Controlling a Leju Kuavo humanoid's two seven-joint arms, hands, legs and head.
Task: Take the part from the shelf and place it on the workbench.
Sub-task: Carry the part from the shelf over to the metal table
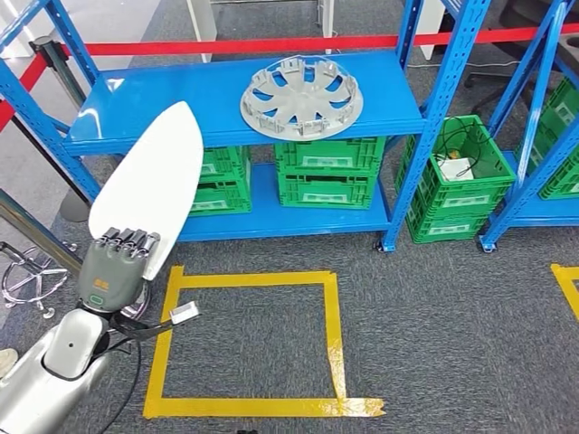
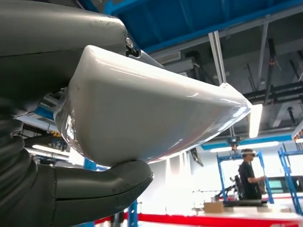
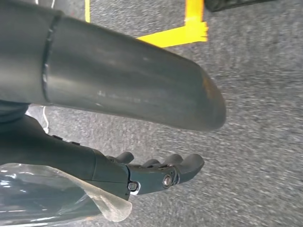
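A long white glossy part [image 1: 151,185] with a pointed end is held up by my left hand [image 1: 112,269] at the lower left of the head view, in front of the blue shelf [image 1: 204,99]. My left wrist view has the white part [image 2: 143,109] clamped between the thick thumb and the fingers above it. My right hand [image 3: 157,172] hangs over the grey carpet with its fingers stretched out and nothing in them. A silver wheel cover [image 1: 301,96] lies on the shelf's upper board.
Green crates [image 1: 329,170] stand on the lower shelf board, and another green crate [image 1: 456,181] sits on the floor to the right. A yellow tape rectangle [image 1: 246,344] marks the carpet in front of the shelf. A red barrier tape [image 1: 287,43] runs behind. A person [image 2: 249,174] stands far off.
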